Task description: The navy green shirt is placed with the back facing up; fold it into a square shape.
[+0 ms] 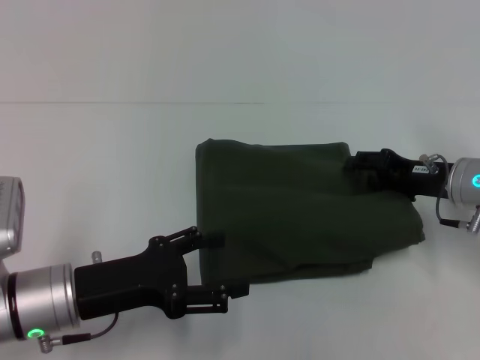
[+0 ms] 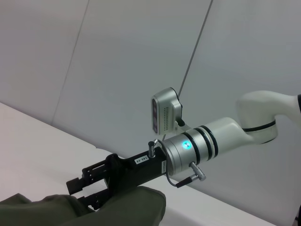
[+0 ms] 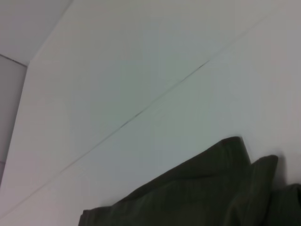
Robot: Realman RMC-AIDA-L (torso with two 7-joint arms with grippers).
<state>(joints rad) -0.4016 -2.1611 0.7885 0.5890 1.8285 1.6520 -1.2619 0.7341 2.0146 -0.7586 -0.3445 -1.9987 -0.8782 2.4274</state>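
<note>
The navy green shirt [image 1: 300, 210] lies folded into a rough rectangle in the middle of the white table, plain side up, with a doubled layer along its near edge. My left gripper [image 1: 229, 264] is open at the shirt's near left corner, one finger on each side of that edge. At the far right corner my right gripper [image 1: 358, 171] rests low against the cloth. The left wrist view shows the right gripper [image 2: 82, 190] open behind a fold of the shirt [image 2: 94, 212]. The right wrist view shows only a shirt [image 3: 211, 193] edge on the table.
The white table [image 1: 112, 165] spreads wide around the shirt, with a thin seam line [image 1: 150, 103] across its far part. A grey camera housing [image 1: 7, 214] sits at the left edge of the head view, above my left arm.
</note>
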